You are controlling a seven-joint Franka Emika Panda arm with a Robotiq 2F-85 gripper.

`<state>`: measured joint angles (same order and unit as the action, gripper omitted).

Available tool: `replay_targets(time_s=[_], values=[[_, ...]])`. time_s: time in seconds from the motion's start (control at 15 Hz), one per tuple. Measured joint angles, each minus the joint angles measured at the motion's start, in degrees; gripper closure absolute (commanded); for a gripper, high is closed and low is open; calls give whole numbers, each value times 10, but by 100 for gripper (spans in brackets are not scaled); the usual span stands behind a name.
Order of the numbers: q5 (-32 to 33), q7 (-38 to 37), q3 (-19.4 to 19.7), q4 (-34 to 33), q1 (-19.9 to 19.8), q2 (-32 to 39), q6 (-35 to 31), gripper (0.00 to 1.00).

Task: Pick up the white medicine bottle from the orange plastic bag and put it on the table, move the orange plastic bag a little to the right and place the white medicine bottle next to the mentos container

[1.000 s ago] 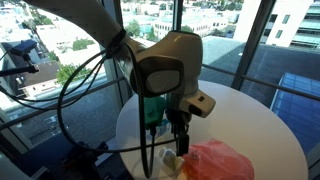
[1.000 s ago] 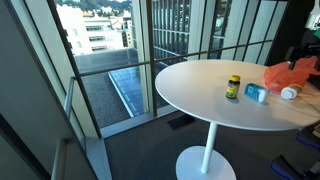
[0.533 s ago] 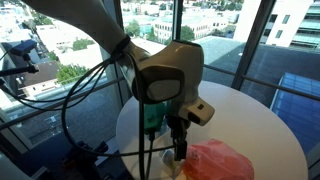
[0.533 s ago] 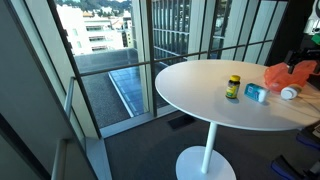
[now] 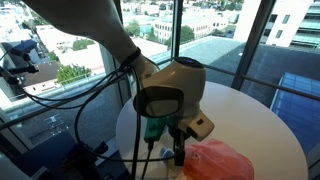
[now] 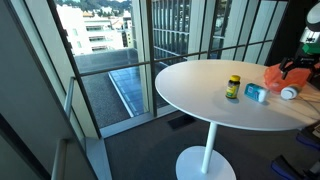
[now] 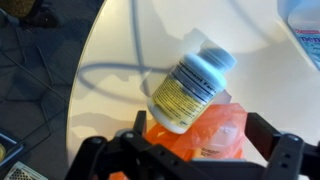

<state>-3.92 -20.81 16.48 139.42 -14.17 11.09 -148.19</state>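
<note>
The white medicine bottle [image 7: 190, 88] with a yellow label lies on its side on the white table, its base touching the edge of the orange plastic bag [image 7: 215, 128]. It also shows in an exterior view [image 6: 289, 93], in front of the bag [image 6: 279, 75]. My gripper [image 7: 202, 140] is open and empty, its two fingers straddling the bag from above; the bottle lies just beyond the fingertips. The gripper also shows in both exterior views [image 5: 180, 150] [image 6: 301, 66]. The blue mentos container [image 6: 256, 93] lies left of the bottle.
A small yellow-labelled bottle [image 6: 233, 87] stands on the round white table [image 6: 195, 95] left of the mentos container. Window glass and a railing surround the table. The arm and its cables [image 5: 165, 85] hide much of the table in an exterior view.
The arm has lowered and shifted slightly, bringing the gripper closer over the orange bag. The bottle, the bag and the other things have not moved.
</note>
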Motion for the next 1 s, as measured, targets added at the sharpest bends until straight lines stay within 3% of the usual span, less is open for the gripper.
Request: replay_targets(time_s=[0.53, 0.6, 0.67, 0.8, 1.0], values=[[-40, 0, -2, -7, 3, 59, -42, 0], [-43, 0, -3, -8, 4, 64, -43, 3], [-45, 0, -3, -9, 5, 68, -44, 27], [-48, 0, -3, -12, 8, 75, -45, 29], [-50, 0, -3, -14, 12, 82, -45, 55]])
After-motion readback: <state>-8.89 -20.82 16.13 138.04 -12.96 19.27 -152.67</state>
